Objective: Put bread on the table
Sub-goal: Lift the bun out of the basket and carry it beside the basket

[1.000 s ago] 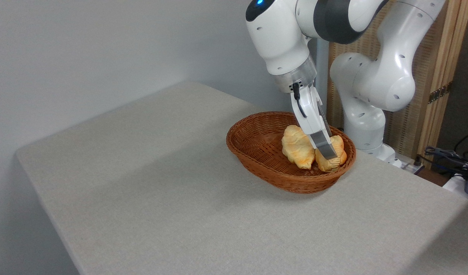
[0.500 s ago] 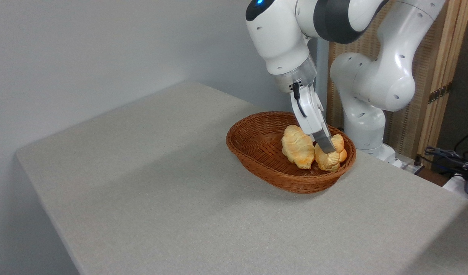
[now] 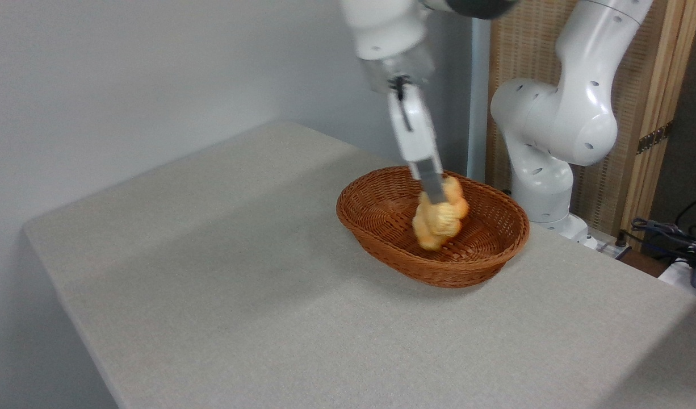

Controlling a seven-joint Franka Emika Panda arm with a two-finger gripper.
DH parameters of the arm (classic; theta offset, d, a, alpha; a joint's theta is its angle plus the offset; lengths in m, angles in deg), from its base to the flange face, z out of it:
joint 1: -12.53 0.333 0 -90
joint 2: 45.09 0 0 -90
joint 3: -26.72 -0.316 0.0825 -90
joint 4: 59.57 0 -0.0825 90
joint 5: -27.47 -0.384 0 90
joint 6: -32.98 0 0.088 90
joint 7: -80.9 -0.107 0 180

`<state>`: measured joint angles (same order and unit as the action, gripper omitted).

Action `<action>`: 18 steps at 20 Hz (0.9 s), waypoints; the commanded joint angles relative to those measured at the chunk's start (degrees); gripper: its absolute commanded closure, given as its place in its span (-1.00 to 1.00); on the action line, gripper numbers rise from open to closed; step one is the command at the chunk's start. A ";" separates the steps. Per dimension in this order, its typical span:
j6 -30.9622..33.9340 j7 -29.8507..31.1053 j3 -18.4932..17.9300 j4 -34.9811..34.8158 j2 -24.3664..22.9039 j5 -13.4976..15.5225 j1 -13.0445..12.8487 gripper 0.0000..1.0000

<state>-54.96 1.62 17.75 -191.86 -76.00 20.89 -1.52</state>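
I see the bread (image 3: 440,220), motion-blurred, hanging with its long axis roughly upright and tilted, pinched at its top by my tool (image 3: 437,196), above the wicker basket (image 3: 382,224) on the worktop (image 3: 212,272).

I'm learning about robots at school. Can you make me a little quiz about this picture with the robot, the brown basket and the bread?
1. True or false: the white robot arm's gripper is shut on the small orange-golden knotted bread roll.
2. Where is the roll? A) lying on the light grey cloth table; B) in the gripper, over the brown oval wicker basket; C) on the floor.
3. Fill in: the basket stands on the ____.
Key: 1 true; 2 B; 3 table.
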 commanded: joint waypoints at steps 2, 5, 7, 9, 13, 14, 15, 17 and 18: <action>-1.44 7.02 2.03 14.83 15.68 4.54 -1.68 0.62; -1.53 8.00 2.11 25.90 25.17 6.83 -1.77 0.71; -1.53 9.75 1.59 29.53 29.14 7.02 -3.70 0.71; -3.36 10.81 1.76 29.72 30.47 7.19 -3.79 0.69; -8.82 15.03 2.03 29.45 34.86 6.66 -6.95 0.20; -9.52 14.86 2.03 29.28 35.65 6.58 -7.57 0.06; -9.88 14.86 2.03 29.19 36.01 6.49 -7.83 0.06; -9.79 14.95 1.94 28.75 37.15 6.40 -8.80 0.06; -9.88 14.86 1.94 28.75 37.77 6.40 -8.89 -0.04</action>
<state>-64.65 16.10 20.43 -163.60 -39.80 27.04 -9.22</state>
